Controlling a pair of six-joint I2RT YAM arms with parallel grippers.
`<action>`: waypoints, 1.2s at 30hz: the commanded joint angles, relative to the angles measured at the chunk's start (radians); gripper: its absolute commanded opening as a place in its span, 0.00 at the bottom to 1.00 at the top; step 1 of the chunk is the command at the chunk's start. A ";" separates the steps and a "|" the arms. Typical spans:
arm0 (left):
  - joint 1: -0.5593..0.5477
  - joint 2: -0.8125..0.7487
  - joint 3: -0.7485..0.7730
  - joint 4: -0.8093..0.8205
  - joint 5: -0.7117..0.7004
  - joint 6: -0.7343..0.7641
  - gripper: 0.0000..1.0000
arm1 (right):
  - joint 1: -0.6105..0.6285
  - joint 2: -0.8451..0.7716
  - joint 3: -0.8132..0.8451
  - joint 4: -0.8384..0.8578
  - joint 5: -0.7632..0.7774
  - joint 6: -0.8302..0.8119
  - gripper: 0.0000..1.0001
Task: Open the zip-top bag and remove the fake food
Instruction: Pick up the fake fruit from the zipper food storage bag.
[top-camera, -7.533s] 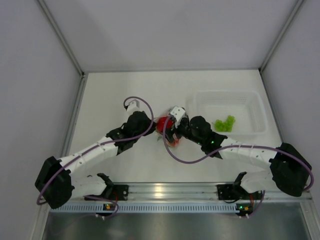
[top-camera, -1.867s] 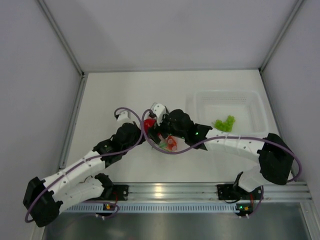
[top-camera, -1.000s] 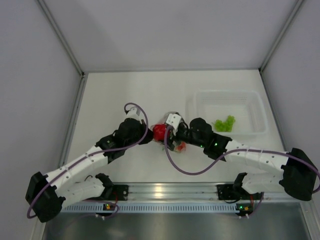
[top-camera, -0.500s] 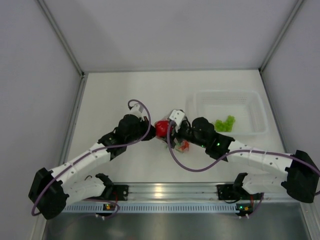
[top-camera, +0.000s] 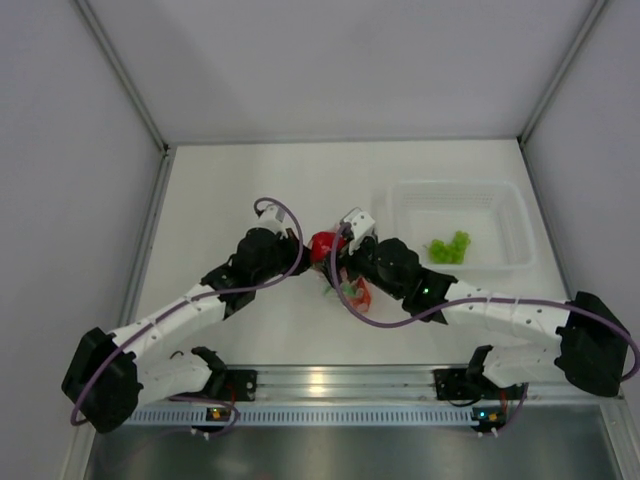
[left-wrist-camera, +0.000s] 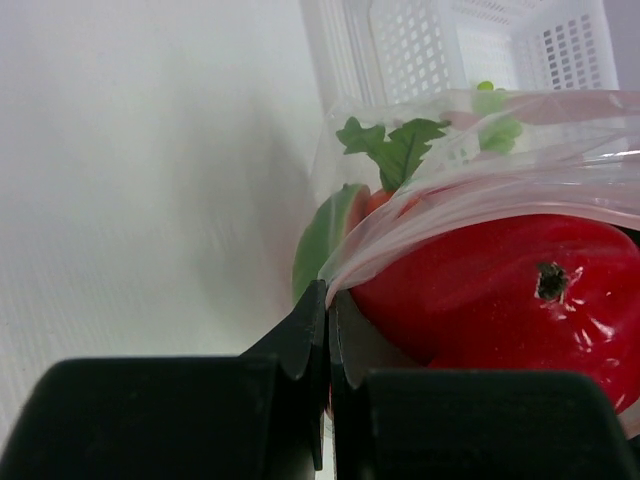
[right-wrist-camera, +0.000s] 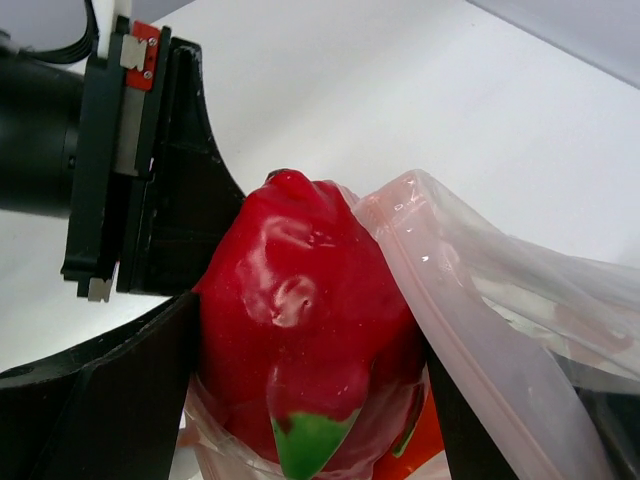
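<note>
white matte tabletop. rigid perforated white tub is ahead of the left end effector, past the bag, with a knobbly green piece inside. clear crinkly zip-top bag sits between both end effectors, left one clenched on its thin film edge. right end effector is grasping the glossy red dragon fruit, green-tipped, at the bag mouth. jagged green leaf is behind the film.

Above the table, the zip-top bag hung between the left gripper and the right gripper, with the dragon fruit in its mouth. To the right stood the tub, with leafy pieces inside.
</note>
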 joint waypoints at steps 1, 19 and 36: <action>-0.067 -0.031 -0.019 0.251 0.241 -0.098 0.00 | 0.054 0.021 0.088 0.519 0.039 0.107 0.00; -0.138 -0.080 -0.050 0.253 0.216 -0.044 0.00 | 0.007 0.151 0.212 0.360 0.232 0.272 0.00; -0.136 -0.160 -0.088 0.136 -0.101 -0.133 0.00 | -0.067 0.121 0.199 0.182 0.038 0.302 0.00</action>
